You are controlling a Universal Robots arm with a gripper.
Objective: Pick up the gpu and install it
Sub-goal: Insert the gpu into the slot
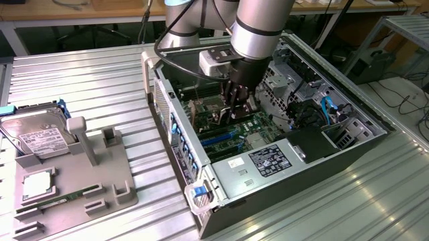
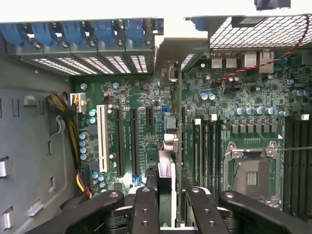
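While the arm is reaching down into the open computer case [image 1: 375,131], the gripper [image 2: 165,204] is pinching the gpu [image 2: 168,161] edge-on between its black fingers [image 2: 145,207], jaws narrowed onto the thin card. The card is hanging straight below the gripper, its long axis running parallel to the black expansion slots [image 2: 132,141] on the green motherboard [image 2: 253,122], its silver end bracket [image 2: 170,73] pointing toward the perforated rear wall of the case. It is sitting just beside those slots, toward the bare processor socket [image 2: 253,175]; whether it is seated I cannot tell. Outside the case, a silver hard drive [image 1: 33,133] is resting on a grey moulded tray [image 1: 107,186].
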